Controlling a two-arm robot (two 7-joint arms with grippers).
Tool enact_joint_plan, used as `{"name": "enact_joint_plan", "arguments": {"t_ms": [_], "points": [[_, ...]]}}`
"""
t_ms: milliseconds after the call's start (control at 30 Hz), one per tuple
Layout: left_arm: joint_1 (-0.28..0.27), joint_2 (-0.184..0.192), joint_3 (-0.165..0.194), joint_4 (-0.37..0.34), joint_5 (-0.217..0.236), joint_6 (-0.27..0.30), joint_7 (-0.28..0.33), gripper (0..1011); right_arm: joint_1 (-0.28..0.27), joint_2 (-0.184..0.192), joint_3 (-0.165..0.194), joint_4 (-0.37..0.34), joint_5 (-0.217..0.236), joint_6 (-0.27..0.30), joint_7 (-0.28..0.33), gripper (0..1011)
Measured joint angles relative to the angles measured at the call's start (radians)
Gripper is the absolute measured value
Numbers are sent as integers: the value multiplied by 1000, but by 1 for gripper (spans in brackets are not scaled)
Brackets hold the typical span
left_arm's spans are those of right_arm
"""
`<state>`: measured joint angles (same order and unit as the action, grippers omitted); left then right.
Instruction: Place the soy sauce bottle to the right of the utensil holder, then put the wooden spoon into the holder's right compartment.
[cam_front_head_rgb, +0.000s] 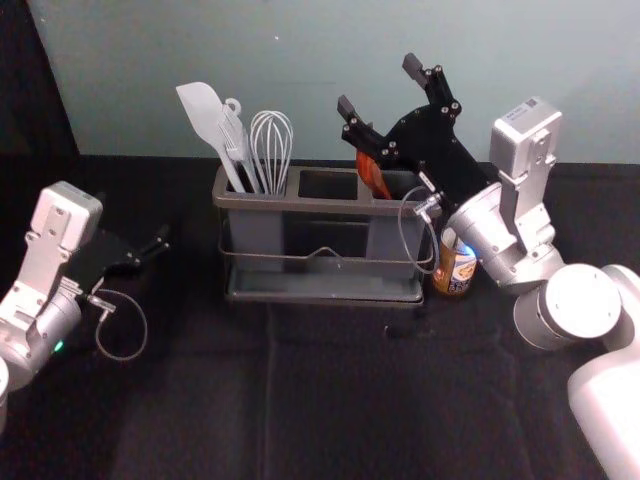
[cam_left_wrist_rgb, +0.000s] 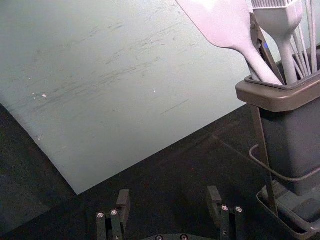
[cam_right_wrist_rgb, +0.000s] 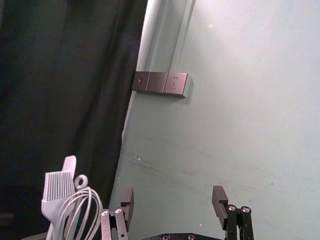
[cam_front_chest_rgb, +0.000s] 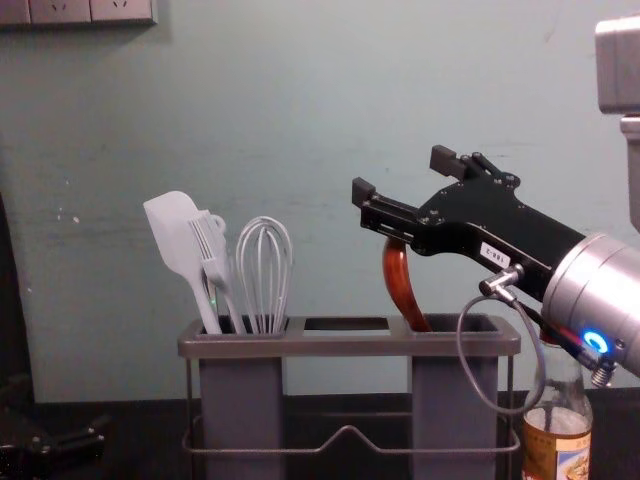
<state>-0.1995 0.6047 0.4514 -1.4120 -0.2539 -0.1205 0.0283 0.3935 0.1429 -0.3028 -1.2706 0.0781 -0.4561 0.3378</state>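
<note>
You had the right gripper (cam_front_chest_rgb: 403, 175) up above the right compartment (cam_front_chest_rgb: 455, 410) of the utensil holder (cam_front_chest_rgb: 350, 345), reaching in from the right side. Its fingers were spread well apart, with nothing grasped between them. The wooden spoon (cam_front_chest_rgb: 401, 285) stood in that right compartment, leaning toward the middle one, its upper end hidden behind your gripper. The soy sauce bottle (cam_front_chest_rgb: 557, 445) was upright on the table, just beside the holder on its right, partly covered by the right arm and its cable.

Your left gripper (cam_front_head_rgb: 134, 218) was off to the left of the holder, low over the dark tabletop. Its fingers (cam_left_wrist_rgb: 123, 201) were released and apart, holding nothing. In the holder's left compartment (cam_front_chest_rgb: 240, 400) you had a spatula (cam_front_chest_rgb: 178, 235), a brush (cam_right_wrist_rgb: 59, 187) and a whisk (cam_front_chest_rgb: 265, 270), with their heads up.
</note>
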Motion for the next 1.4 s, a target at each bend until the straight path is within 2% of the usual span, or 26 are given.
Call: {"name": "enact_joint_plan", "arguments": {"t_ms": [133, 300, 333, 433, 567, 700, 867, 967, 1133, 1200, 1333, 1367, 1400], "points": [[0, 0, 0, 0, 0, 0, 0, 1005, -13, 5, 1, -25, 1, 24, -1, 1002], [0, 0, 0, 0, 0, 0, 0, 1005, -56, 27, 6, -111, -1, 90, -12, 1002], [0, 0, 0, 0, 0, 0, 0, 1005, -56, 27, 6, -111, -1, 90, -12, 1002], [0, 0, 0, 0, 0, 0, 0, 1005, -85, 46, 10, -173, 0, 148, -14, 1003], [0, 0, 0, 0, 0, 0, 0, 1005, -133, 78, 21, -280, 12, 266, -23, 1003], [0, 0, 0, 0, 0, 0, 0, 1005, -174, 104, 32, -361, 31, 344, -27, 1003], [0, 0, 0, 0, 0, 0, 0, 1005, -221, 148, 41, -454, 49, 445, -21, 1002], [0, 0, 0, 0, 0, 0, 0, 1005, -264, 187, 49, -528, 78, 528, -5, 1002], [0, 0, 0, 0, 0, 0, 0, 1005, -322, 230, 58, -603, 109, 569, 8, 1002], [0, 0, 0, 0, 0, 0, 0, 1005, -342, 239, 63, -623, 120, 570, 9, 1002], [0, 0, 0, 0, 0, 0, 0, 1005, -431, 272, 95, -687, 160, 554, 4, 1002], [0, 0, 0, 0, 0, 0, 0, 1005, -431, 272, 95, -687, 160, 554, 4, 1002], [0, 0, 0, 0, 0, 0, 0, 1005, -454, 278, 105, -700, 169, 545, -1, 1002]]}}
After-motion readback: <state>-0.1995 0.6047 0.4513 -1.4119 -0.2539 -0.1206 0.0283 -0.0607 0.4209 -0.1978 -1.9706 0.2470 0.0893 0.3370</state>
